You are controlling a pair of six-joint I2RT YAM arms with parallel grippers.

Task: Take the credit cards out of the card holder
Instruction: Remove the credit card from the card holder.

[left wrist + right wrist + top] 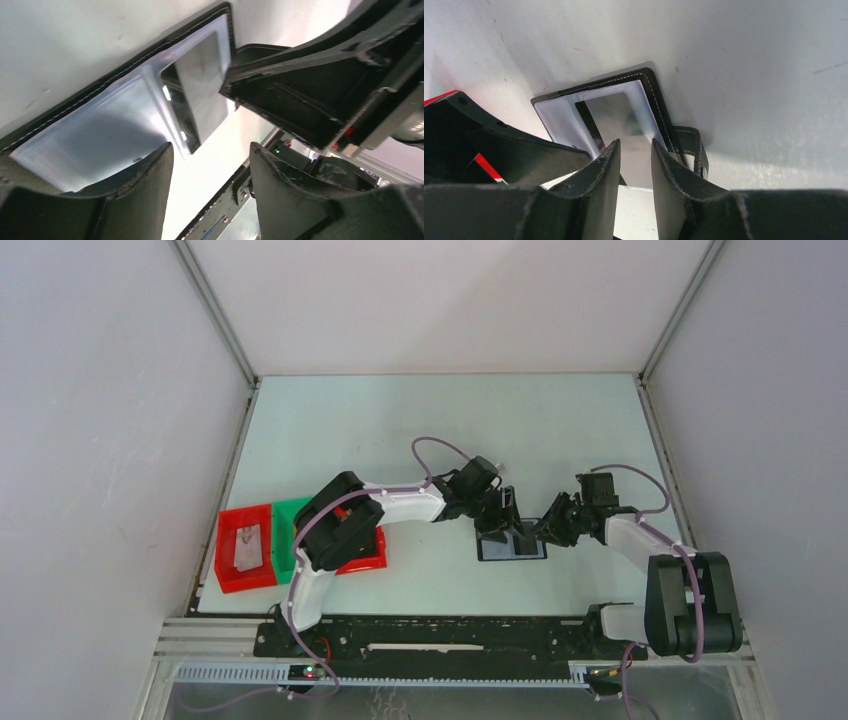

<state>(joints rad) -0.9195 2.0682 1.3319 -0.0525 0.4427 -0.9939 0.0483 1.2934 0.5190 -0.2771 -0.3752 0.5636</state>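
The black card holder (516,551) lies open and flat on the table between both grippers. Its stitched black edge and clear plastic window show in the left wrist view (100,130) and the right wrist view (574,102). A pale grey-tan surface shows in the window; I cannot tell whether it is a card. My left gripper (497,525) is open and empty at the holder's edge (211,146). My right gripper (548,530) has its jaws a narrow gap apart over the window's near end (635,142). One pale crumpled packet (247,546) lies in the red tray.
A red tray (228,578) and a green tray (290,515) stand at the left edge, partly under the left arm. The holder's strap with its snap (696,150) lies just right of the right fingers. Walls enclose the table on three sides.
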